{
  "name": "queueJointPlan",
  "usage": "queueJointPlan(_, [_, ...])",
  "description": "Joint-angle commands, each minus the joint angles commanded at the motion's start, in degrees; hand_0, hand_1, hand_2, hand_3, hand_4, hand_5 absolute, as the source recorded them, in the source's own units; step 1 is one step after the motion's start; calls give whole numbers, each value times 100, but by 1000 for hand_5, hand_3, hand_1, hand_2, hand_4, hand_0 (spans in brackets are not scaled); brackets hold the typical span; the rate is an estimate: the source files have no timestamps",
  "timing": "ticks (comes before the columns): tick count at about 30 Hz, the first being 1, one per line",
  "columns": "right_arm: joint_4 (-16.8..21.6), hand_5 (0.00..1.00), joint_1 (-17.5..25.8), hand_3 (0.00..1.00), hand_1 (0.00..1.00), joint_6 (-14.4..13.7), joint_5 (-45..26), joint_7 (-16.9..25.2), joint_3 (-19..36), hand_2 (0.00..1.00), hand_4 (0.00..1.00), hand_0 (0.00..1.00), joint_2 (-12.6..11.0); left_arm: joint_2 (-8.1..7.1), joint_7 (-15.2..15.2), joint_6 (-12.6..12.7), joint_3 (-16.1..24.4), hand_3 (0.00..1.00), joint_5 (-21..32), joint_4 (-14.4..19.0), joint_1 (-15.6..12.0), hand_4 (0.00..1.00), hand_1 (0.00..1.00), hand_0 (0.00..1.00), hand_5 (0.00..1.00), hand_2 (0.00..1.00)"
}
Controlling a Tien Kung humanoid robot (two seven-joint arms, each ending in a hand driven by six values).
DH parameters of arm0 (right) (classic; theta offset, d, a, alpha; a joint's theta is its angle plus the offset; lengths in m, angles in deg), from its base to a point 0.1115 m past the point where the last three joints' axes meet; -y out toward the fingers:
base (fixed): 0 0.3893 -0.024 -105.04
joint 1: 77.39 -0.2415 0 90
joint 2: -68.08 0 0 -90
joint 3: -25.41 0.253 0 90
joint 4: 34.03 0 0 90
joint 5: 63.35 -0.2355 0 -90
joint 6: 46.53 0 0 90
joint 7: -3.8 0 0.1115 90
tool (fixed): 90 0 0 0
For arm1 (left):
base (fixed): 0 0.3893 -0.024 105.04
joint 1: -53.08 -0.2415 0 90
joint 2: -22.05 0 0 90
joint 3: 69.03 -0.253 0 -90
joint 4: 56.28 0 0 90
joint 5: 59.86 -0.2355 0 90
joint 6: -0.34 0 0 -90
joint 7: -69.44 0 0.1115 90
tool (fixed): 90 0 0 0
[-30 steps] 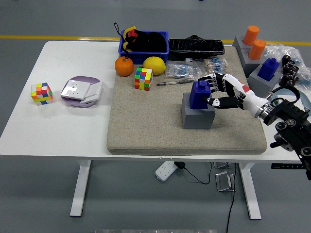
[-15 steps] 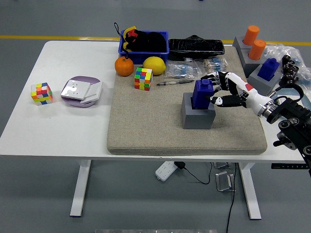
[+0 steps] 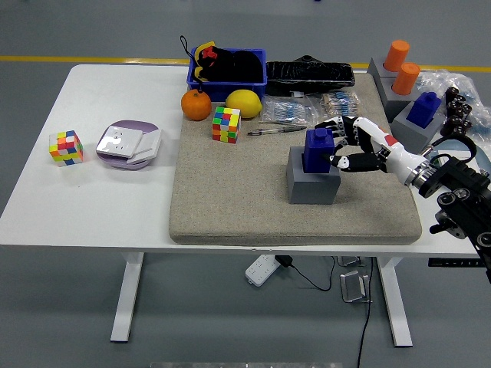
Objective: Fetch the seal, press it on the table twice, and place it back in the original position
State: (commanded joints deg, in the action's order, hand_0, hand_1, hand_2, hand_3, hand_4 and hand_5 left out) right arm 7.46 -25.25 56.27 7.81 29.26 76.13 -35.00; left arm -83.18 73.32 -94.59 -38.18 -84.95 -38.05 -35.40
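Your right hand has a white shell with black finger joints and a small red mark near its wrist; behind it you see a silver cuff, black arm housing and looping black cable

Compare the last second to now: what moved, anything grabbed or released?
Only the right hand and the blue seal moved. Half a second ago the seal sat slightly higher and further right on the grey holder; now both have shifted back left and down, close to a second ago. The fingers stay around the seal; nothing let go. The cubes, fruit, pen and other seals are unchanged.
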Motion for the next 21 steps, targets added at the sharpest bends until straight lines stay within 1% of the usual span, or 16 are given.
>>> queueJointPlan(9, [40, 2, 5, 440, 380, 2, -59, -13, -19, 402, 523, 447, 46, -23, 1, 1, -34, 860, 11, 1, 6, 858, 828, 848, 475, 805])
queueJointPlan(17, [-4, 2, 10, 440, 380, -7, -51, -6, -34, 402, 525, 447, 64, -27, -2, 1, -43, 860, 13, 10, 7, 858, 829, 848, 475, 805])
queueJointPlan(18, [-12, 2, 12, 458, 388, -5, -46, -4, -37, 412, 519, 452, 65, -26, -1, 0, -44, 860, 14, 10, 4, 860, 829, 847, 478, 805])
queueJointPlan(21, [-16, 2, 20, 458, 388, 8, -40, -17, -48, 412, 519, 452, 63, -27, 1, 1, -47, 860, 16, 3, -4, 860, 829, 847, 478, 805])
